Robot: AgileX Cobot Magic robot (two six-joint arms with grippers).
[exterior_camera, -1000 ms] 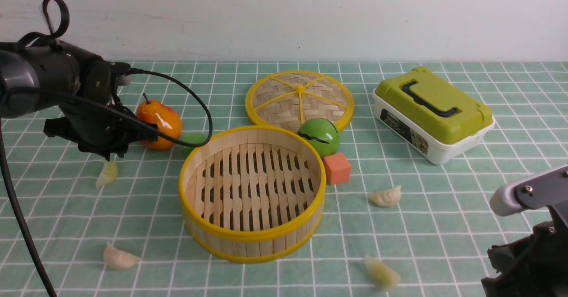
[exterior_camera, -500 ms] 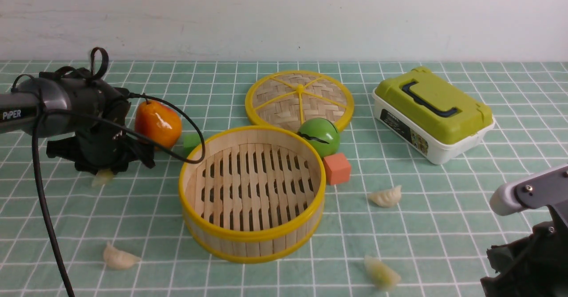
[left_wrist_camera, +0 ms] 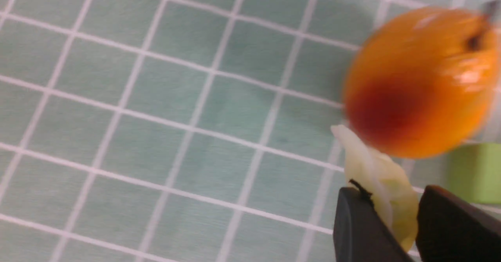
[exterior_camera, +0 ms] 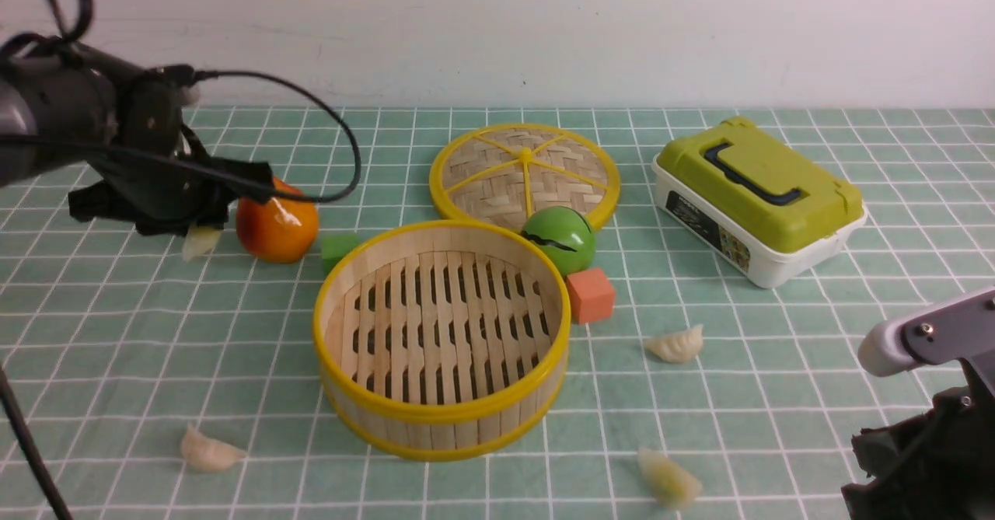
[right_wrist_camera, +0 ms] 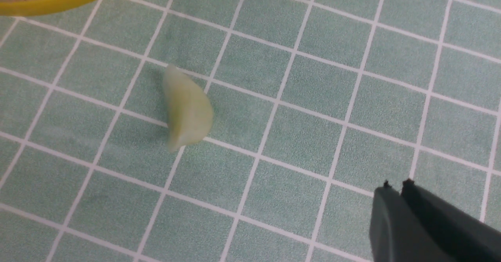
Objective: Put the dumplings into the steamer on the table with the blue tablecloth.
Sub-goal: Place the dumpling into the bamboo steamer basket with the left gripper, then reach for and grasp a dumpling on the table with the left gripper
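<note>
Dumpling (exterior_camera: pixel 200 240) has risen, pinched in the left gripper (left_wrist_camera: pixel 391 194); right gripper (right_wrist_camera: pixel 396 186) closed.

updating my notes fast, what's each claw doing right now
Left claw: closed on a dumpling.
Right claw: closed, holding nothing.

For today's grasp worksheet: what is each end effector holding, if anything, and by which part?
The left end effector pinches one dumpling by one end, the other tip sticking out. The right end effector holds nothing.
</note>
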